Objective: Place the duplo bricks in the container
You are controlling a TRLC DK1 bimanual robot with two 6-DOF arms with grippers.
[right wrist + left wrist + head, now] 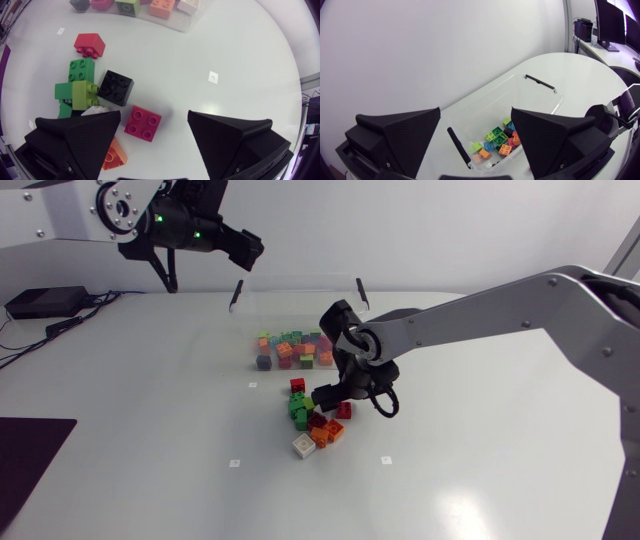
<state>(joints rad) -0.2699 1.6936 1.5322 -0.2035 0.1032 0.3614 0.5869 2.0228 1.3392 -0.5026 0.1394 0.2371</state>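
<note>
Bench: white, smooth top.
Far marker, near-left marker, near-right marker: small white squares, flat on the bench, well apart.
Black box: far left corner, cables trailing beside it.
Dark mat: near left edge.

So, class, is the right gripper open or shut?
Open: the right gripper has fingers wide apart, a crimson brick lying loose between them.

You've got 1 clear container, 2 arms: left arm, right arm. 11 loose bricks on table, 20 bricks in container. Both counts approximate, piles overlap.
</note>
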